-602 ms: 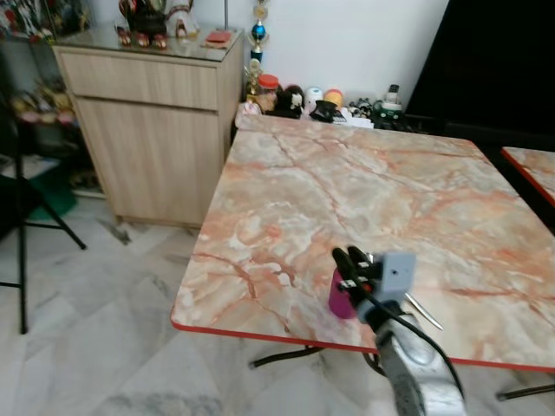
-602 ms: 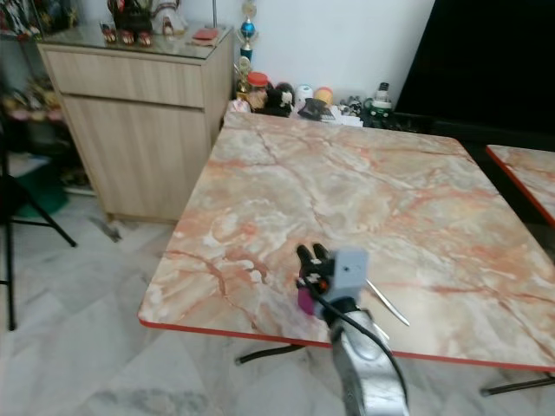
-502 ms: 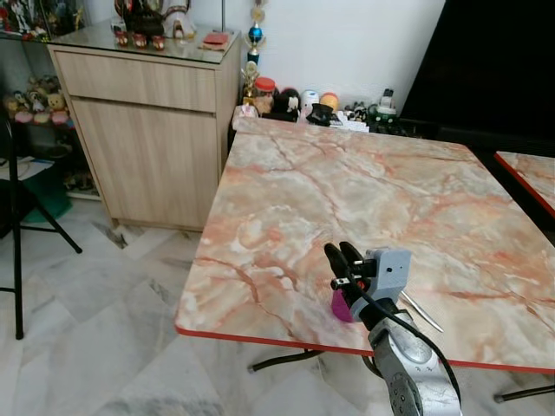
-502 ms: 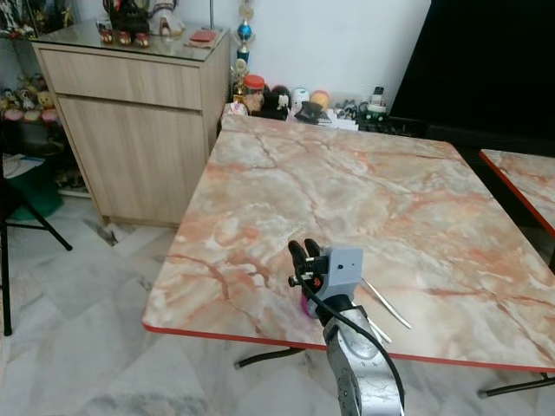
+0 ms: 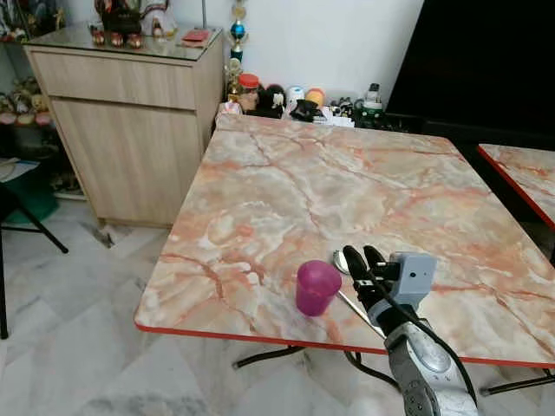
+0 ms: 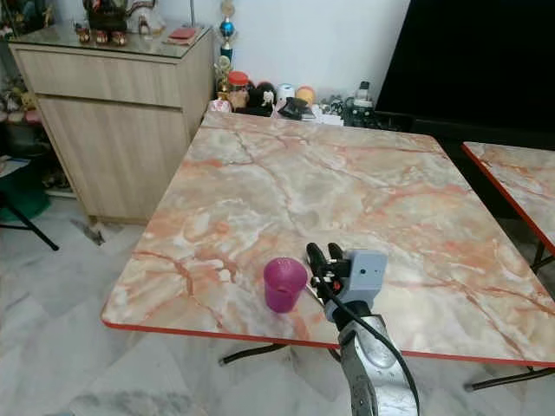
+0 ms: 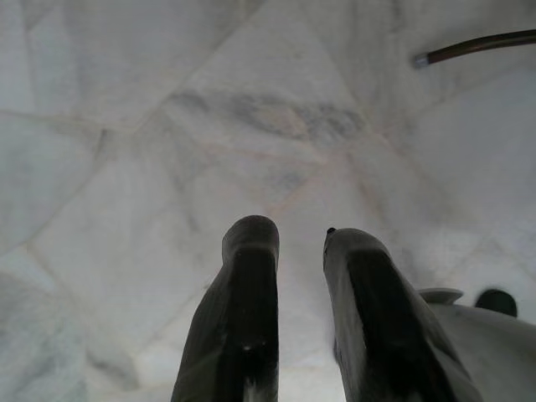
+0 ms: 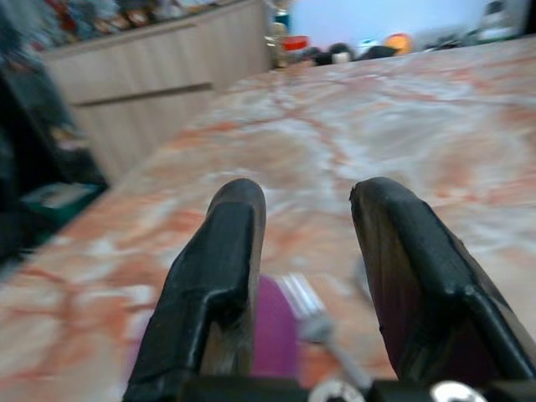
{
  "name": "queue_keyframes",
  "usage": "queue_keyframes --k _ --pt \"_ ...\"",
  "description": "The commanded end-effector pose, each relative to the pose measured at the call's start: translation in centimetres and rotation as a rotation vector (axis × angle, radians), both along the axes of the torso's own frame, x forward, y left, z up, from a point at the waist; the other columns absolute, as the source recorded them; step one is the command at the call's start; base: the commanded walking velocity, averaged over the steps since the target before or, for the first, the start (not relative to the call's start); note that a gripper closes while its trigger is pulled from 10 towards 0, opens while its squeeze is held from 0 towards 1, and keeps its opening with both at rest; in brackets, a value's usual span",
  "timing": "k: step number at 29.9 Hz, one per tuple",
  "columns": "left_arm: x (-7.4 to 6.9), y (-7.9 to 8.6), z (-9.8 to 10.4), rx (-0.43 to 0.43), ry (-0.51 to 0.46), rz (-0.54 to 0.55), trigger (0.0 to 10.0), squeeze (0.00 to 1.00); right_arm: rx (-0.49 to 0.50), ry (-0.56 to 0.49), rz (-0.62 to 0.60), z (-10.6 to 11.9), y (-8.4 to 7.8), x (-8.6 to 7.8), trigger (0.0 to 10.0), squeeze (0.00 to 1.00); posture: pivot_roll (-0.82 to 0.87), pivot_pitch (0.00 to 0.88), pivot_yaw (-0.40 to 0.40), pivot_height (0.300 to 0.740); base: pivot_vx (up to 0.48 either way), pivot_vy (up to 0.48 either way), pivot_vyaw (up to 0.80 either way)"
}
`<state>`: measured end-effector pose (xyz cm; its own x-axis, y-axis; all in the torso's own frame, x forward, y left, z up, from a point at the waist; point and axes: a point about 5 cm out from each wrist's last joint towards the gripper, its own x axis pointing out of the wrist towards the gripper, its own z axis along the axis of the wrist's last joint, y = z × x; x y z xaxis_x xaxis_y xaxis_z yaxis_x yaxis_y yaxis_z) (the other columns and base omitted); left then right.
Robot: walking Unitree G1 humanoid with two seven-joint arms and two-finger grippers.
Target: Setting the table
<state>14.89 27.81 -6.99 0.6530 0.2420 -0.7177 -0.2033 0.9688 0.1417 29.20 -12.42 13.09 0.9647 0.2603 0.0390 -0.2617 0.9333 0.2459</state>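
The small purple plastic cup (image 5: 316,287) stands near the marble tabletop (image 5: 347,191) edge. The right tool (image 5: 363,256), released and empty, could bump it off.

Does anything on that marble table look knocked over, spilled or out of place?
Nothing stands out. The purple cup stands upright near the table's front edge, with a spoon lying beside it and the right tool open just above.

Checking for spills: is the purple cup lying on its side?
No, the purple cup stands upright on the table, its open mouth facing up.
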Motion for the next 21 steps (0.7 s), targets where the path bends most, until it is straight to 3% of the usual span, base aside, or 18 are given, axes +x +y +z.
queue_keyframes --k 1,2,8,13,21 --pt "-0.5 0.1 -0.2 -0.001 0.010 0.011 10.0 0.00 0.029 0.022 -0.001 0.8 0.4 -0.2 10.0 0.00 0.12 0.023 -0.065 0.740 0.000 0.000 0.00" --pt "-0.5 0.1 -0.2 -0.001 0.010 0.012 10.0 0.00 0.067 0.047 -0.001 1.0 0.6 -0.3 10.0 0.00 0.13 0.024 -0.067 0.740 0.000 0.000 0.00" --pt "-0.6 0.0 -0.2 -0.003 0.012 0.012 10.0 0.00 0.084 0.109 -0.022 1.3 0.7 -0.8 10.0 0.00 0.12 0.027 -0.072 0.740 0.000 0.000 0.00" --pt "-0.8 0.1 -0.3 0.000 0.018 0.010 10.0 0.00 0.091 0.211 -0.039 1.8 1.5 -2.6 10.0 0.00 0.12 0.034 -0.076 0.740 0.000 0.000 0.00" --pt "-0.9 0.1 -0.3 0.001 0.022 -0.002 10.0 0.00 0.137 0.337 -0.199 2.1 0.1 -2.4 10.0 0.00 0.12 0.037 -0.077 0.740 0.000 0.000 0.00"
